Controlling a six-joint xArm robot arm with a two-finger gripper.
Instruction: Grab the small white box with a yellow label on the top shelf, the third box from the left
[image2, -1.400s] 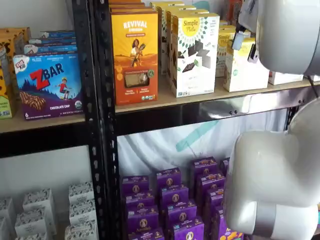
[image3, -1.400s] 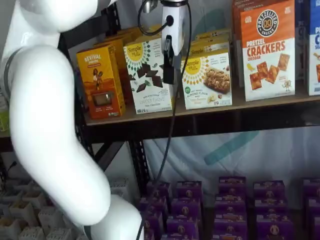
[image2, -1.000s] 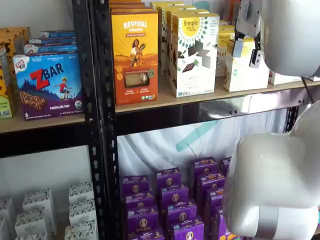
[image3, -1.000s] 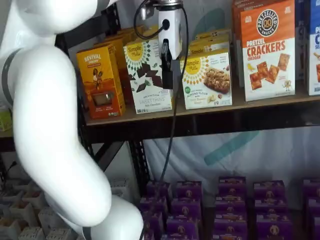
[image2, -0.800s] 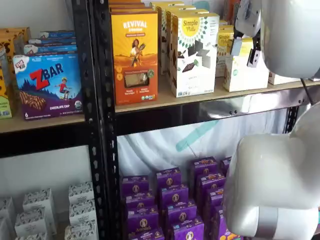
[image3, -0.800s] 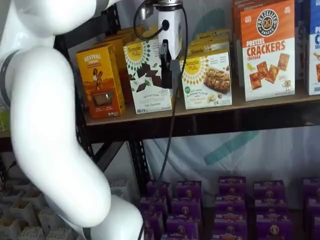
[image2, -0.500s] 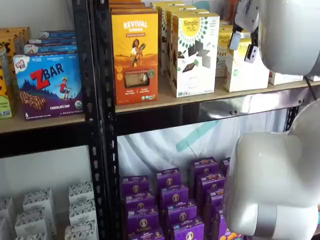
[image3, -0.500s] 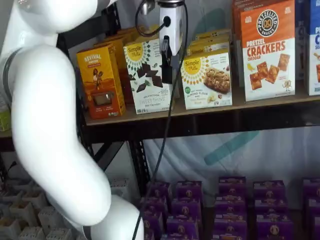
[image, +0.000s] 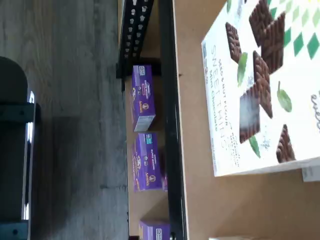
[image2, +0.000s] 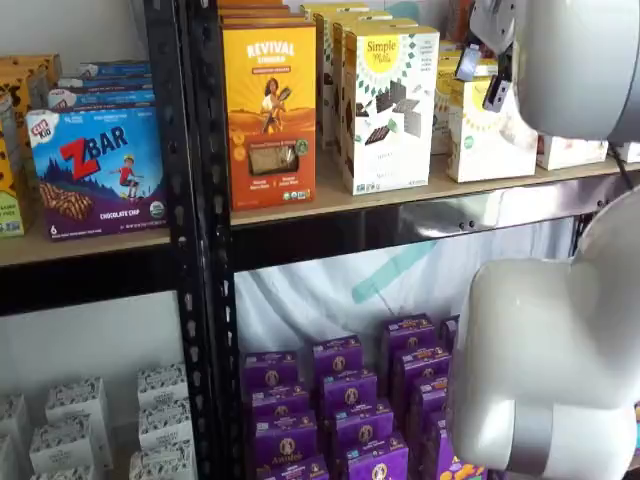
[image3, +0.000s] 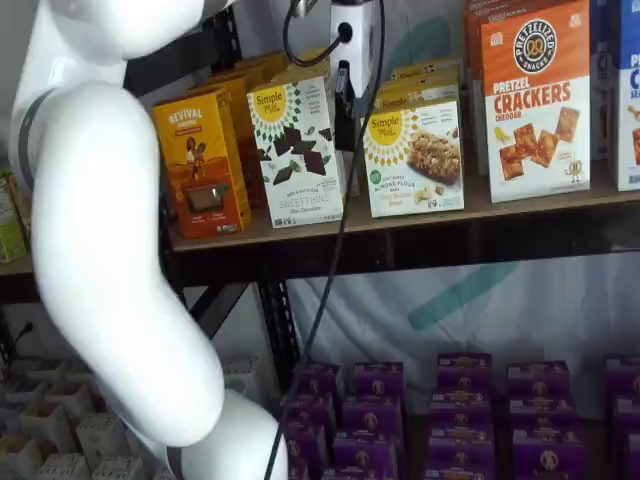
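The small white box (image2: 492, 140) with its round yellow label (image3: 385, 130) stands on the top shelf (image2: 330, 200), right of the taller white box printed with chocolate squares (image2: 388, 110). In one shelf view my gripper (image2: 480, 77) hangs just in front of the small box's upper left part, in the other at the gap between the two white boxes. A shelf view shows two fingers (image2: 493, 92) with a plain gap between them, so it is open and holds nothing. In a shelf view the gripper (image3: 345, 100) appears side-on below its white body. The wrist view shows the chocolate-squares box (image: 260, 85) and the tan shelf board (image: 200, 175).
An orange-yellow Revival box (image2: 270, 100) stands at the shelf's left end, a Pretzel Crackers box (image3: 535, 100) to the right. Purple boxes (image2: 340, 400) fill the shelf below. Black perforated uprights (image2: 190, 200) frame the bay. My bulky white arm (image2: 550, 370) covers part of both shelf views.
My gripper has moved a little, mostly level, staying open. No box has moved.
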